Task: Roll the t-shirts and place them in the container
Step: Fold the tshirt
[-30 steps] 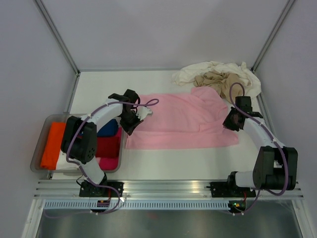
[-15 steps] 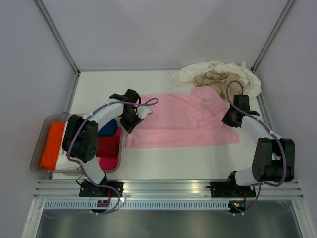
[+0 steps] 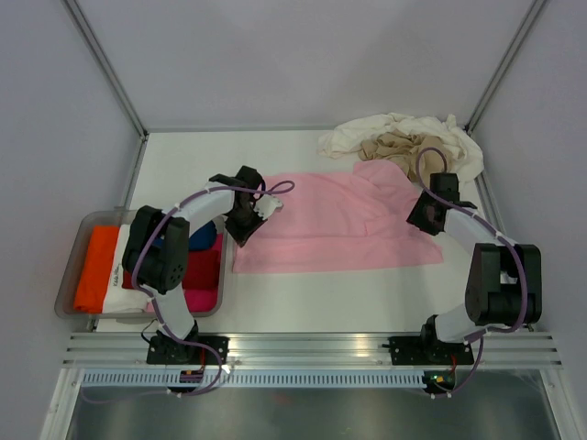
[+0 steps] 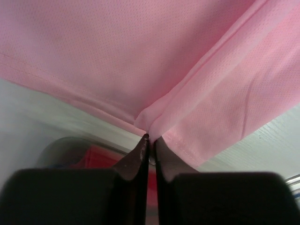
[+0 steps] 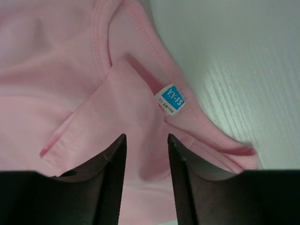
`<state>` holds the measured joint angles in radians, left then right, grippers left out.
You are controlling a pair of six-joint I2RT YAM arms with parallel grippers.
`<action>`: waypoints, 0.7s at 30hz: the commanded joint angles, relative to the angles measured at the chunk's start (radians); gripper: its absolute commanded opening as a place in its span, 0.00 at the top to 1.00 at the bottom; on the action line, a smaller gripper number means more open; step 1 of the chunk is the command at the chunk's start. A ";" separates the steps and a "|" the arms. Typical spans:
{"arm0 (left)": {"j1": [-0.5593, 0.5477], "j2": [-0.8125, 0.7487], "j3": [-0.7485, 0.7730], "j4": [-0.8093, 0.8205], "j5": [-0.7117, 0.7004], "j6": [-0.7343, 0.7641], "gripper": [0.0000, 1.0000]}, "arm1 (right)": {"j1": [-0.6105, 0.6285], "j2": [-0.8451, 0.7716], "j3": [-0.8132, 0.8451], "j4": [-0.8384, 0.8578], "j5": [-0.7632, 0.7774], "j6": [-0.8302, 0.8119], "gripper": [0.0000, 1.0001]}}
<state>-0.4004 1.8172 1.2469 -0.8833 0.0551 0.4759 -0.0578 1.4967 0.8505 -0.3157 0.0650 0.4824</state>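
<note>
Right gripper (image 5: 146,137) shifted toward the far side, jaws now parted just above pink t-shirt (image 3: 339,225) collar; left gripper (image 4: 150,138) pinches hem corner. Regrip collar squarely, tension evenly.

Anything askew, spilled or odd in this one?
Yes: the cream shirt and tan shirt lie crumpled in one tangled heap at the far right corner, against the pink shirt, which lies mostly flat.

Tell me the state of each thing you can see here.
pink t-shirt: folded flat, not rolled
cream-white t-shirt: crumpled heap
tan t-shirt: crumpled on the cream-white t-shirt
left gripper: shut on pink t-shirt's edge
right gripper: open, over pink t-shirt
tray: holds coloured cloths
</note>
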 commanded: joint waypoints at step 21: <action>-0.106 -0.226 -0.042 -0.141 0.248 0.207 0.36 | -0.201 -0.116 -0.109 -0.281 0.053 0.130 0.50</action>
<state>-0.4381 1.6287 1.2793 -0.9726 0.2558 0.5781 -0.2535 1.3769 0.7696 -0.6567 0.1680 0.5728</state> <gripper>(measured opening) 0.636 0.498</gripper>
